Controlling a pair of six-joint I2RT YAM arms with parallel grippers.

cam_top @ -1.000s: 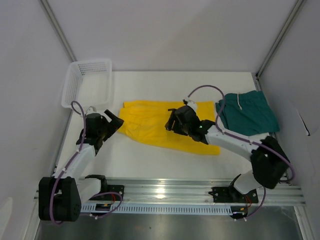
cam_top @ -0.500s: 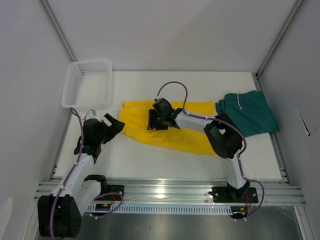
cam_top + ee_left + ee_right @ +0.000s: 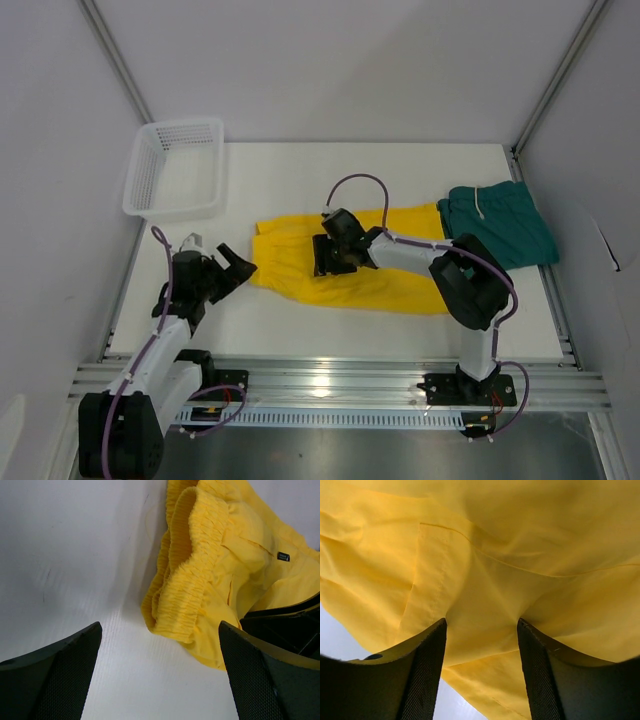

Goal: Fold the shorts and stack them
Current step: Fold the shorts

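Currently, notes by item:

Yellow shorts (image 3: 345, 270): spread loosely across the middle of the table (image 3: 300, 165), waistband end bunched toward frame left, not yet folded. Small black logo visible in the left wrist view.

Teal-green shorts (image 3: 505, 228): lying folded and fairly flat at the right of the top view, white drawstring showing; touching or just beside the right end of the yellow pair, I cannot tell which.

Right gripper (image 3: 481, 645): down on the middle of the yellow pair. Its fingers (image 3: 422, 680) stand partly apart with yellow cloth bunched between them; cloth seems gathered there, but whether it is firmly pinched I cannot tell.

Left gripper (image 3: 159, 672): low over the table at centre left of the top view, fingers spread wide, holding nothing, aimed at the gathered elastic waistband (image 3: 192, 575) just ahead.

Basket (image 3: 175, 168): white mesh, upper left, well apart from both pairs.

Step in hand (judgement): getting a hold on the yellow pair to flatten and fold it.

Doing it well (judgement): left fingers should take the whole waistband thickness, both layers, not one ruffle. Right fingers should close fully on cloth before any lift. Pull the two holds apart gently to smooth wrinkles first; fold onto bare table, clear of the teal-green pair.
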